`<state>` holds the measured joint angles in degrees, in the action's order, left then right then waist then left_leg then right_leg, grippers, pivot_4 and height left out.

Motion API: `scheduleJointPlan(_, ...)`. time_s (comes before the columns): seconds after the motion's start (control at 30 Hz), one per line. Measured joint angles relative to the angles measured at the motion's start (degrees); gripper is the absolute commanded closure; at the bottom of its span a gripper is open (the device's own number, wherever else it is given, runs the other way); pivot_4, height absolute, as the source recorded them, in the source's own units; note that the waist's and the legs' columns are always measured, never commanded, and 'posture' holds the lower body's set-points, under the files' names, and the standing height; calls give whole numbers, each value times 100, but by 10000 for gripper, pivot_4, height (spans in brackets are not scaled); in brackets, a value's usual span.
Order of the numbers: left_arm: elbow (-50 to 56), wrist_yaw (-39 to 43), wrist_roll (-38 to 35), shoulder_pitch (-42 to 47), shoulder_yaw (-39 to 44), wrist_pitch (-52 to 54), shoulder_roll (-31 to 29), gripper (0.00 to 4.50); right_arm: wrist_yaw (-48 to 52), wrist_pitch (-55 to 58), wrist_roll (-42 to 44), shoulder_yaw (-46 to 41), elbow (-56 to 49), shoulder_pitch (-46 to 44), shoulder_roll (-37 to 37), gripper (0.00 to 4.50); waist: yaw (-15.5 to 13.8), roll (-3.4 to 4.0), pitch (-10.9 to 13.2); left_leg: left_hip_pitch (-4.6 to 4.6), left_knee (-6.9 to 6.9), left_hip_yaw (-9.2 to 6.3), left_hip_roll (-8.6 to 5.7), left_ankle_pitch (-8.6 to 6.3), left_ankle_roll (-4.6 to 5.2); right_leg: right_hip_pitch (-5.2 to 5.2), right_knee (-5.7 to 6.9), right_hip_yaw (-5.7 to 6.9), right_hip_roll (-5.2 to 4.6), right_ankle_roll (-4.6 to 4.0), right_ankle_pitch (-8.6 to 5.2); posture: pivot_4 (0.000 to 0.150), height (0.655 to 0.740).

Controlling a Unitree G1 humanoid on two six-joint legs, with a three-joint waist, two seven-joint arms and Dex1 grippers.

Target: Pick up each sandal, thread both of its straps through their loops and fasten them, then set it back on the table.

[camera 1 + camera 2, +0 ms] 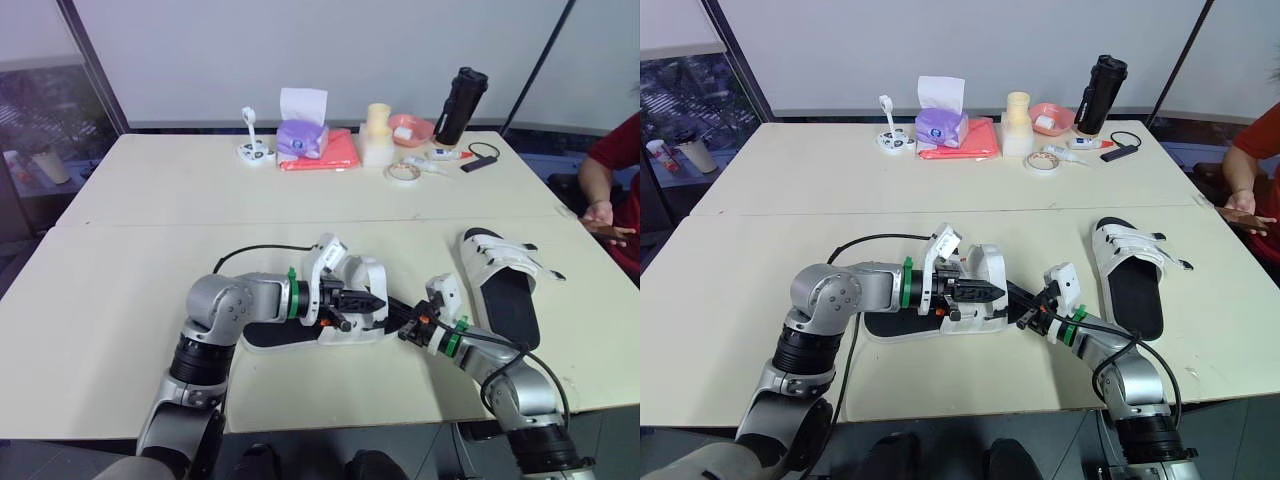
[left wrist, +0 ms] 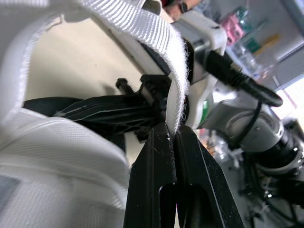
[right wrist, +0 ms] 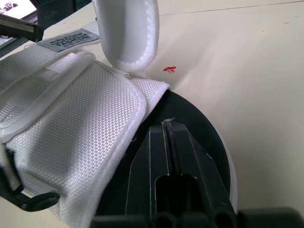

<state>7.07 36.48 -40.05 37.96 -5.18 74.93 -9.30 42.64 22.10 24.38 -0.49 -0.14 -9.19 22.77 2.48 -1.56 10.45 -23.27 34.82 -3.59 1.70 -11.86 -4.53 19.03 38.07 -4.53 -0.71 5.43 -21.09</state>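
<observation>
One sandal (image 1: 890, 326) on table (image 1: 120, 270), left pincer (image 2: 172, 129) clamping its white strap (image 2: 178, 71); right pincer (image 3: 168, 126) closed, tips at its black sole (image 3: 209, 140)

A cream table (image 1: 120, 260), seamed across mid-frame, was seen. A sandal (image 1: 265, 337) was laid at lower centre, a second sandal (image 1: 510, 300) at right. At upper centre were set a tissue box (image 1: 302, 138), a tape roll (image 1: 403, 172) and a black bottle (image 1: 460, 105).
</observation>
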Motion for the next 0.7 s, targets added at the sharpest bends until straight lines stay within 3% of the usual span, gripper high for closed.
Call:
scheduleJointPlan(0.2,16,47,138,-45,-315,-323,-355,44738,-7,0,0,-1,0,8,-3,45000,-3,-3,-4,1,-1,0,1,0,0,-1,-1,0,-1,0,0,1500,7400)
scheduleJointPlan(0.4,-140,-32,-27,-37,-61,-186,-83,44738,-12,0,-1,-2,0,7,-7,45000,-2,-4,-6,0,-1,0,1,0,0,0,-1,0,-1,0,0,1500,7400)
scheduleJointPlan(0.7,-131,-18,-64,-35,-107,-178,-247,44738,-13,0,-4,1,0,6,-14,45000,1,-3,-6,1,-2,0,1,0,0,0,-1,0,-1,0,0,1500,7400)
